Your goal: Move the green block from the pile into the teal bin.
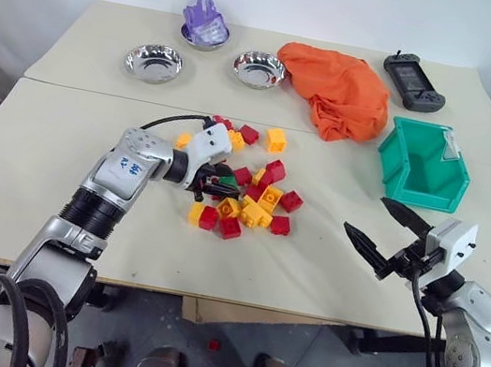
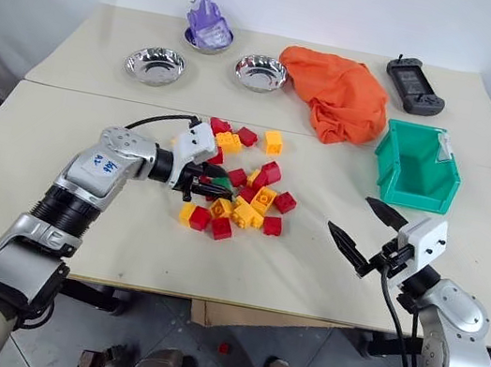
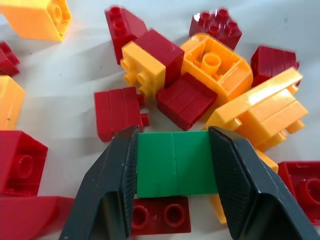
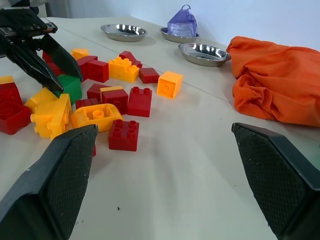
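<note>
Left gripper (image 3: 172, 187) clamped on the green block (image 3: 176, 162), one finger on each side, block still down in the pile (image 1: 247, 184) mid-counter (image 1: 66, 123). Right gripper (image 1: 387, 235) spread wide, holding nothing, hovering near the counter's front edge. Teal bin (image 1: 423, 164) beyond it, well apart from the pile.

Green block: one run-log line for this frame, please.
left pincer: fingers on both sides of green block, still in pile | right pincer: open, empty | teal bin: no block inside yet
</note>
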Tool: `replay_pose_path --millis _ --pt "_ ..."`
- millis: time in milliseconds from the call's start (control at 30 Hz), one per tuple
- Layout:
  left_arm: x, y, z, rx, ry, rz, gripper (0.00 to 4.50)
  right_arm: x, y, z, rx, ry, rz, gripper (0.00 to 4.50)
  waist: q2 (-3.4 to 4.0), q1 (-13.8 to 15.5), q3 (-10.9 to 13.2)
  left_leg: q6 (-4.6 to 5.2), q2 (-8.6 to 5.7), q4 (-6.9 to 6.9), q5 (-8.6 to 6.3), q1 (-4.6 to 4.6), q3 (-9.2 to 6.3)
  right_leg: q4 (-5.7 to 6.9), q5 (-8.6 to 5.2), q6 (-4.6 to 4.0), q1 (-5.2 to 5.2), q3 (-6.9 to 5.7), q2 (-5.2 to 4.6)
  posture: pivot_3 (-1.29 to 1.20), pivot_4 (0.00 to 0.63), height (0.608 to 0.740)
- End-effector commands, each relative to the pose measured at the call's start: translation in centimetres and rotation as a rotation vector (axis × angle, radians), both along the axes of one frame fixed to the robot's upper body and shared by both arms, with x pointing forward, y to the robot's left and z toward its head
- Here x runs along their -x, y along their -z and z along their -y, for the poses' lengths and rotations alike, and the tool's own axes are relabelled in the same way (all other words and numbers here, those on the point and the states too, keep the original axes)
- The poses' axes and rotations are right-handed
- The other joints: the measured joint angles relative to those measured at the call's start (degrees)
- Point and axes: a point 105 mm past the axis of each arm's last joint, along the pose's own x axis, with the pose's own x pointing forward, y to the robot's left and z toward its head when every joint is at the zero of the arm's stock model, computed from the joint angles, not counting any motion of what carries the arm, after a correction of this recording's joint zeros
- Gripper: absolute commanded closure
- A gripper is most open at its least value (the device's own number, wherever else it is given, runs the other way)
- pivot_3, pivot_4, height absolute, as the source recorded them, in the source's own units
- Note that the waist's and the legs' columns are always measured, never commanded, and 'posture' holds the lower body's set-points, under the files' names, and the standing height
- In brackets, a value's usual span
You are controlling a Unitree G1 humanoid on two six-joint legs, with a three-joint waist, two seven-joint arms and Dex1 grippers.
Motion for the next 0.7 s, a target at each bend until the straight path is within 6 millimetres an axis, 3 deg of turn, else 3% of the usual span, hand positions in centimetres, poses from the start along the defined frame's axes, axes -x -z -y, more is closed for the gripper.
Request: replay_pose_path --millis 33,100,200,333,400,533,700 --pt "0.8 -5.4 2.7 0.126 0.158 0.14 2.69 0.9 -1.5 0.5 0.003 0.019 0.055 0.0 -0.04 0.6 0.0 0.0 0.0 0.01 0.0 -0.02 -0.01 -0.01 0.0 0.0 0.0 -0.01 0.0 0.0 0.15 0.74" --pt "1.6 -6.3 5.8 0.145 0.272 0.155 2.69 1.3 -1.4 1.4 0.013 0.055 0.051 0.0 -0.05 1.6 0.0 0.0 -0.01 0.04 0.0 -0.05 -0.02 -0.02 0.0 0.0 0.0 -0.01 0.0 0.0 0.15 0.74" --pt "2.6 -5.8 10.1 0.115 0.414 0.171 2.69 2.3 -1.5 2.8 0.024 0.128 0.052 0.0 -0.06 2.6 0.0 0.04 -0.05 0.09 -0.02 -0.09 -0.04 -0.12 0.03 0.06 0.07 -0.03 -0.01 0.0 0.15 0.74" --pt "3.6 -4.7 15.8 0.17 0.499 0.138 2.69 5.4 -1.4 5.0 0.046 0.256 0.04 0.0 -0.07 3.1 0.0 0.06 -0.08 0.04 -0.03 -0.1 -0.03 -0.22 0.05 0.09 0.07 -0.04 0.0 0.0 0.15 0.74" --pt "4.0 -3.1 18.0 0.152 0.523 0.139 2.69 7.5 -1.2 5.5 0.048 0.326 0.034 0.0 -0.12 3.0 0.1 0.06 -0.08 0.0 -0.03 -0.12 -0.02 -0.29 0.05 0.09 0.05 -0.04 0.0 0.0 0.15 0.74" --pt "4.3 0.8 19.5 0.066 0.516 0.186 2.69 11.1 -0.8 5.5 0.019 0.467 0.028 0.0 -0.07 2.5 0.0 0.06 -0.07 -0.08 -0.04 -0.09 -0.01 -0.32 0.05 0.08 0.0 -0.03 0.0 0.0 0.15 0.74" --pt "5.4 0.5 19.5 0.174 0.594 0.175 1.11 12.4 0.0 3.3 -0.016 0.487 0.005 0.0 -0.05 1.3 0.0 0.1 -0.04 0.04 -0.06 -0.1 0.0 -0.28 0.02 0.03 -0.01 0.02 -0.01 0.0 0.15 0.74"
